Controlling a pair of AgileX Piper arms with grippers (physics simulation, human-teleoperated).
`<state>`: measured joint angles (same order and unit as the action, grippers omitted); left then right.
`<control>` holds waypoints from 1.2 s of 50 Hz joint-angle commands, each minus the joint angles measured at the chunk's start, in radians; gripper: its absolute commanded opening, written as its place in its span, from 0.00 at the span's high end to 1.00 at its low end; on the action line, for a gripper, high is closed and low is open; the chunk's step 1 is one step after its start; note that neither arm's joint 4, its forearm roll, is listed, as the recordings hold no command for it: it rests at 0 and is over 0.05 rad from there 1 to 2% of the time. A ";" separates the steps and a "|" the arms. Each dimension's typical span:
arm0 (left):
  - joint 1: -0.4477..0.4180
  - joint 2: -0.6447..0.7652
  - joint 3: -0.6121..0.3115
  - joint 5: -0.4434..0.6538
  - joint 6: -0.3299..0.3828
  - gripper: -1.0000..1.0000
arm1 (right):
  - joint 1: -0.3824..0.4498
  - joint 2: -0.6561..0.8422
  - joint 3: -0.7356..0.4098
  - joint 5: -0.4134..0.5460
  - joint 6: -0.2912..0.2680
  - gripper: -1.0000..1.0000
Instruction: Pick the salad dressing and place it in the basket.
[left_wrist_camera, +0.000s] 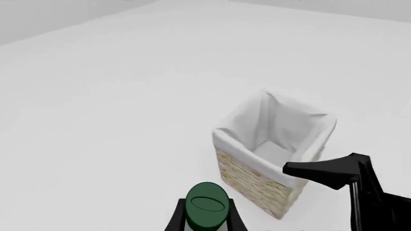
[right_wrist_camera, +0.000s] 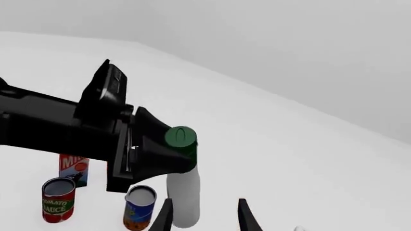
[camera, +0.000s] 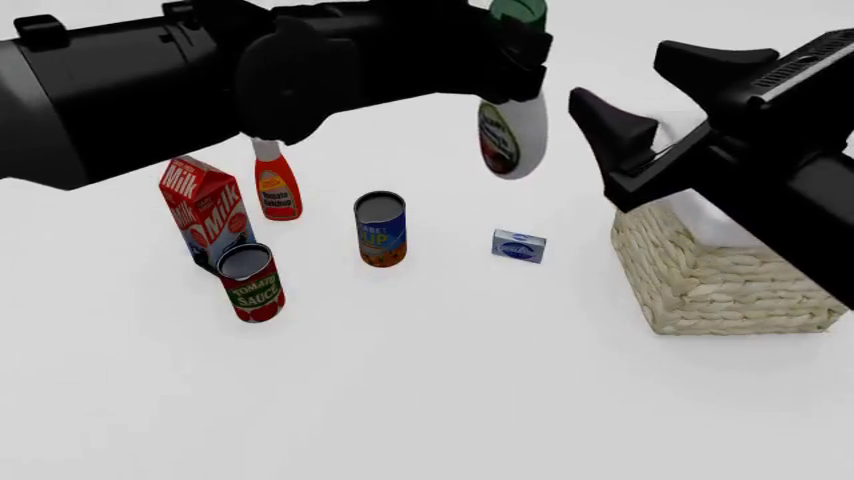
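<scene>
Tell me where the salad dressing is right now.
In the front view the salad dressing hangs in the air, gripped near its cap by the left gripper, above the small blue box and left of the basket.

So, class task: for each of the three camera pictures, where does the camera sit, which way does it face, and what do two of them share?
Front: fixed above and behind the arms, facing forward and down at the groceries; both arms show.
Left wrist: behind the left end effector, looking down at the basket; its fingers show.
Right wrist: behind the right end effector, facing the left arm.
All three show the salad dressing; the front and left wrist views both show the basket.
</scene>
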<state>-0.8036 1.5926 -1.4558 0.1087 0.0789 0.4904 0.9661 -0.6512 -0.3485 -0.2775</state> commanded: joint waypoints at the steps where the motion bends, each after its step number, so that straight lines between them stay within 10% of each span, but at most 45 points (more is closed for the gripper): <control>1: -0.017 -0.017 -0.003 0.003 0.011 1.00 | 0.017 0.050 -0.010 -0.046 0.010 0.00; 60: -0.068 -0.066 0.031 0.008 -0.006 1.00 | 0.075 0.182 -0.055 -0.123 -0.026 0.00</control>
<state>-0.8682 1.5382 -1.4234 0.1195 0.0635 0.5594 1.1312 -0.6947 -0.4661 -0.2985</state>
